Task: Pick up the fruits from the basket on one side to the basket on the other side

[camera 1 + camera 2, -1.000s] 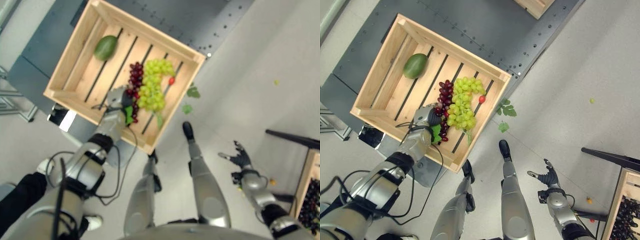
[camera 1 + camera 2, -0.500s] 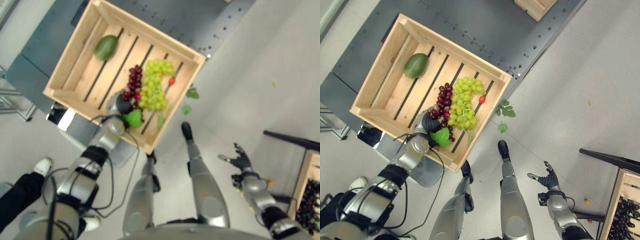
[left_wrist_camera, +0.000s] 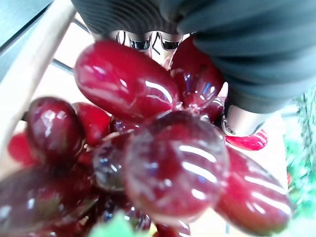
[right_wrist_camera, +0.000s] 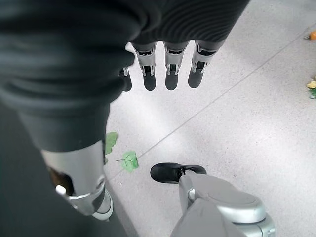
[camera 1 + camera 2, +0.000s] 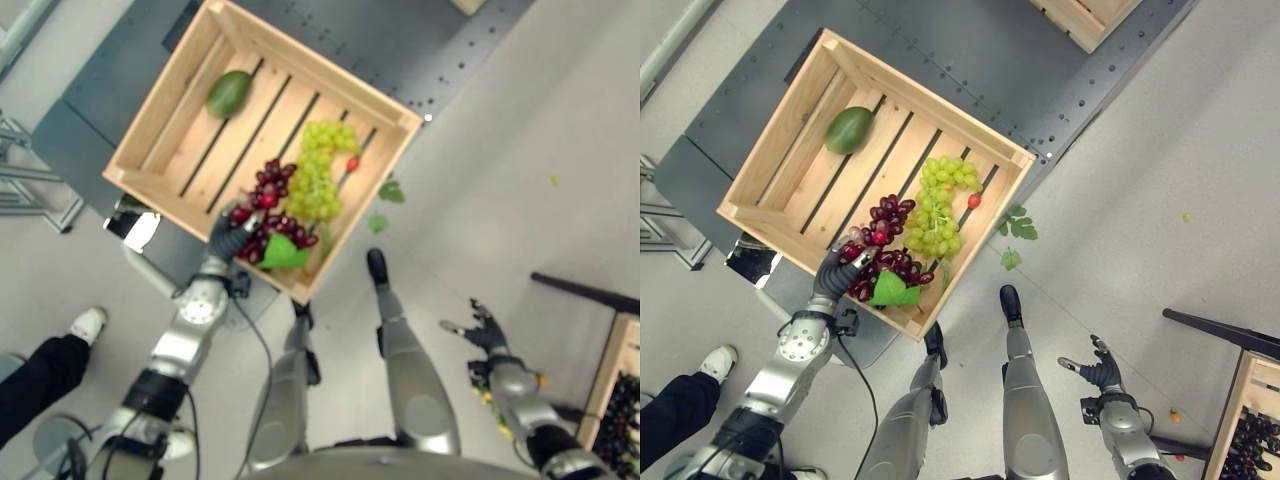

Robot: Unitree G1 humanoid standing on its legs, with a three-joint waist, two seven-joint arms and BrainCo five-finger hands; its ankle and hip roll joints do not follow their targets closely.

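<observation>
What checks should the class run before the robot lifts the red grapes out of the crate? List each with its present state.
1. Left hand closed on the red grapes: ok.
2. Whole bunch held: cannot tell; part of it lies past the fingers.
3. Red grapes apart from the green grapes: not ok, they touch.
4. Right hand open, holding nothing: ok.
5. Mango away from the lift: ok, at the crate's far end.
</observation>
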